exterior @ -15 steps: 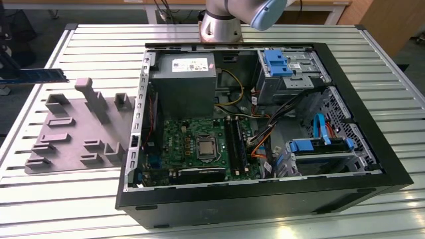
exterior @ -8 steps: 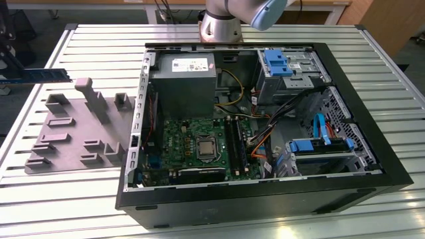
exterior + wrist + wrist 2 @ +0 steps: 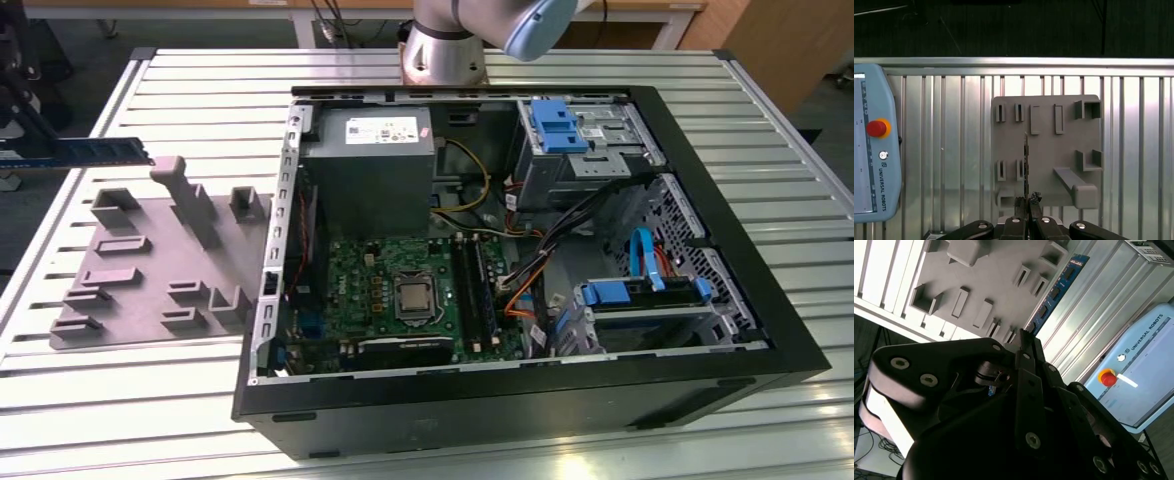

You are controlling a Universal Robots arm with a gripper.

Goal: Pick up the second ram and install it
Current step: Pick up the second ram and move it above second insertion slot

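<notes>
Second ram (image 3: 100, 152) sits level over the grey tray (image 3: 147, 270). Its long axis runs across the exterior view, with one end pointing right toward the computer case (image 3: 534, 400). Your end effector (image 3: 1028, 201) is clamped around its middle.

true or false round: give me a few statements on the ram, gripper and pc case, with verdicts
1. The gripper is shut on the ram. True.
2. The ram sits in a slot on the motherboard. False: it is held outside the case, near the grey holder.
3. The case lies open with the motherboard showing. True.
4. The pendant lies inside the case. False: in the first wrist view it lies on the slatted table beside the holder.
</notes>
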